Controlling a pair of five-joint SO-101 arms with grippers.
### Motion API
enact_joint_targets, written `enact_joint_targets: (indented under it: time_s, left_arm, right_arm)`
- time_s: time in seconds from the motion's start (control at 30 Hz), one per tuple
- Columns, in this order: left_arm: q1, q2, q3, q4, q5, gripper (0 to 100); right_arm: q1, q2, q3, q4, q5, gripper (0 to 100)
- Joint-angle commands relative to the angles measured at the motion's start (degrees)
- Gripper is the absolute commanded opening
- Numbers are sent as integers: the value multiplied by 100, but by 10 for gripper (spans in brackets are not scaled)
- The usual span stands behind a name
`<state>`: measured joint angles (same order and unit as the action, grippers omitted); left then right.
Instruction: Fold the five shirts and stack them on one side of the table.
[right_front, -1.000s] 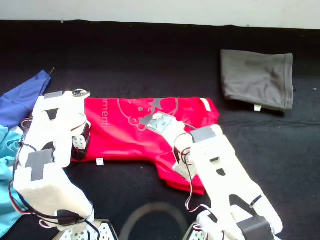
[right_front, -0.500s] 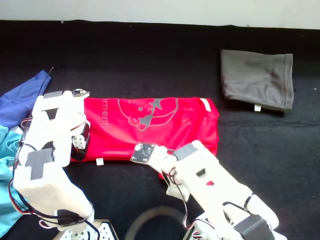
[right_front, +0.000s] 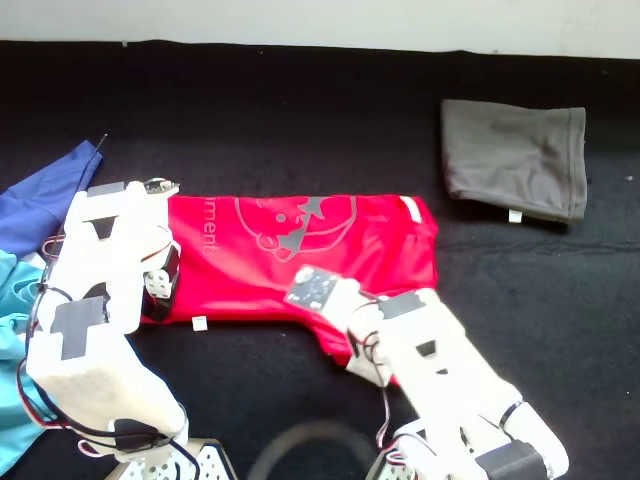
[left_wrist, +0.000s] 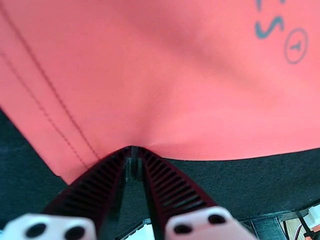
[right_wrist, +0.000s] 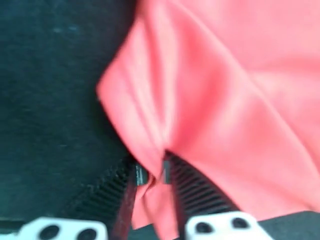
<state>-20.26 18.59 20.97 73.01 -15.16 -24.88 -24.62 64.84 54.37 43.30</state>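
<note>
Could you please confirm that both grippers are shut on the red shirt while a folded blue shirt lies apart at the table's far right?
Not quite: in the high view the folded fabric shirt at the far right is grey, not blue. The left gripper and right gripper are indeed each shut on the red printed shirt.

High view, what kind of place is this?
Probably a robot test bench for laundry folding: the left gripper and right gripper pinch a red shirt, and a folded grey shirt lies aside on a black-covered table.
</note>
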Motion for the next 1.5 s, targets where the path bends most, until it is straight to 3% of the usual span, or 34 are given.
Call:
enact_joint_targets:
  time_s: [0.0, 0.3, 0.8, 1.0, 1.23, 1.4, 1.47]
  left_arm:
    - [-119, 101, -13, -149, -35, 8]
    - [-119, 110, -13, -149, -35, 8]
    - [-119, 119, -13, -149, -35, 8]
    - [-119, 127, -13, -149, -35, 8]
    - [-119, 127, -13, -149, -35, 8]
    - [-119, 145, -13, -141, -35, 8]
    - [-119, 145, -13, -141, -35, 8]
  right_arm:
    - [295, 4, -48, -22, 132, 9]
    - [787, 347, -2607, 629, 158, 5]
    - [848, 4136, -6607, 716, 105, 15]
    - [936, 4989, -7837, 1174, -1090, 166]
    - [1358, 5024, -8901, 1385, -3156, 169]
    - [1077, 4699, -9305, 2835, -3112, 167]
    - [778, 4655, -9323, 3407, -2963, 124]
